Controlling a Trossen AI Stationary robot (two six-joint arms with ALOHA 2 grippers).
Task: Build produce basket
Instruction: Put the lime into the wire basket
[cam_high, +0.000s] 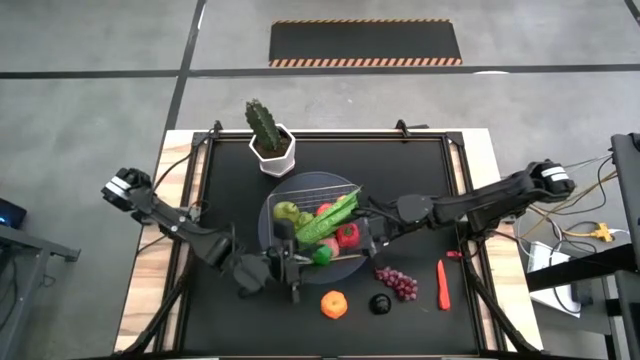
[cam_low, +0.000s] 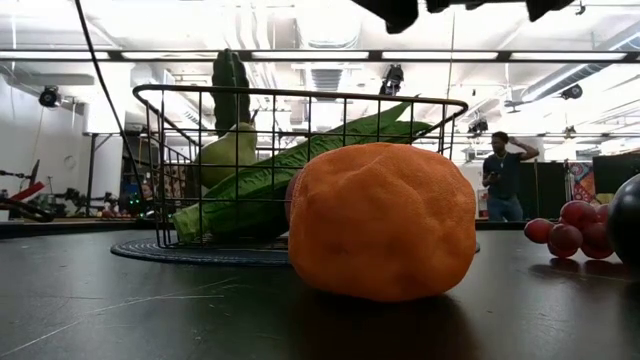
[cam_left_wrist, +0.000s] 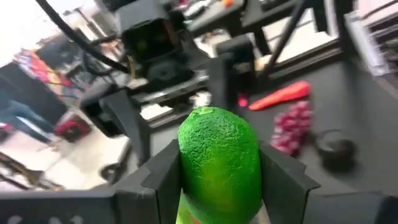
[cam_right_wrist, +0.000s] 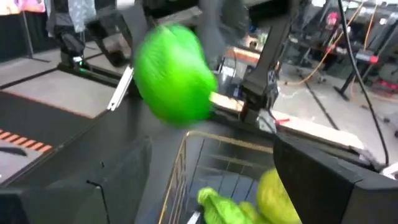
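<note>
Lime (cam_left_wrist: 219, 162) pinched in the left gripper (cam_high: 300, 262), at the near rim of the basket (cam_high: 290, 188).

Basket in the centre of the high view holds a green pear (cam_high: 288, 212), a romaine lettuce (cam_high: 328, 219) and a red pepper (cam_high: 347, 236). The step looks like carrying the lime in; next, I judge, lift it over the rim and let go. Right gripper (cam_high: 365, 232) hangs over the basket's right side; I cannot tell its fingers. Orange (cam_high: 334, 304), grapes (cam_high: 397, 283) and chili (cam_high: 442, 285) wait at lower right.
</note>
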